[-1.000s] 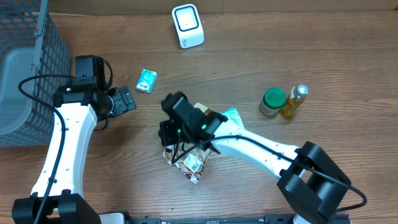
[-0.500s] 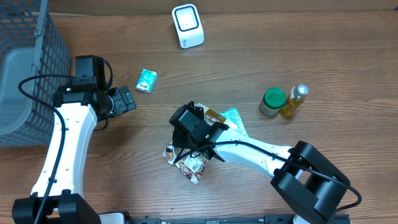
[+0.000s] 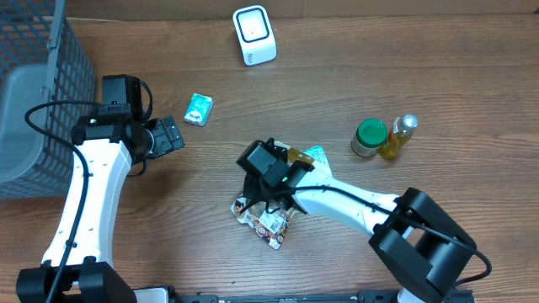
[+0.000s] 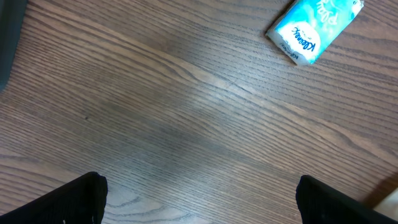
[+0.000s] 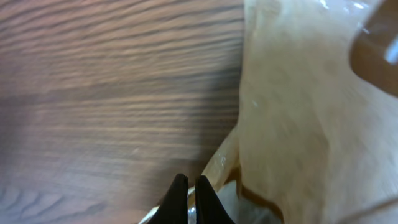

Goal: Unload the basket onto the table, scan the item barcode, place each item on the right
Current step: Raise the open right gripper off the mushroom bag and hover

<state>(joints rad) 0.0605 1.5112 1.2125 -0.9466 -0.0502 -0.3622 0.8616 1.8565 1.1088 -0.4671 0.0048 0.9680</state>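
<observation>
The item, a crinkly snack packet (image 3: pixel 268 224) with a printed label, lies low over the table near the front middle. My right gripper (image 3: pixel 263 204) is shut on its thin edge. In the right wrist view the black fingertips (image 5: pixel 179 194) pinch that edge, and the tan, glossy packet (image 5: pixel 298 112) fills the right side. The white barcode scanner (image 3: pixel 253 35) stands at the back middle, well away from the packet. My left gripper (image 3: pixel 171 135) hovers open over bare wood at the left, its fingertips (image 4: pixel 84 198) set wide apart and holding nothing.
A teal tissue pack (image 3: pixel 199 108) (image 4: pixel 314 28) lies just beyond the left gripper. A grey plastic basket (image 3: pixel 34 101) fills the left edge. A green-lidded jar (image 3: pixel 369 137) and a yellow bottle (image 3: pixel 399 135) stand at the right. A teal packet (image 3: pixel 316 156) pokes out from under the right arm.
The right gripper has moved right and toward the front, taking the packet with it. The left arm has stayed still.
</observation>
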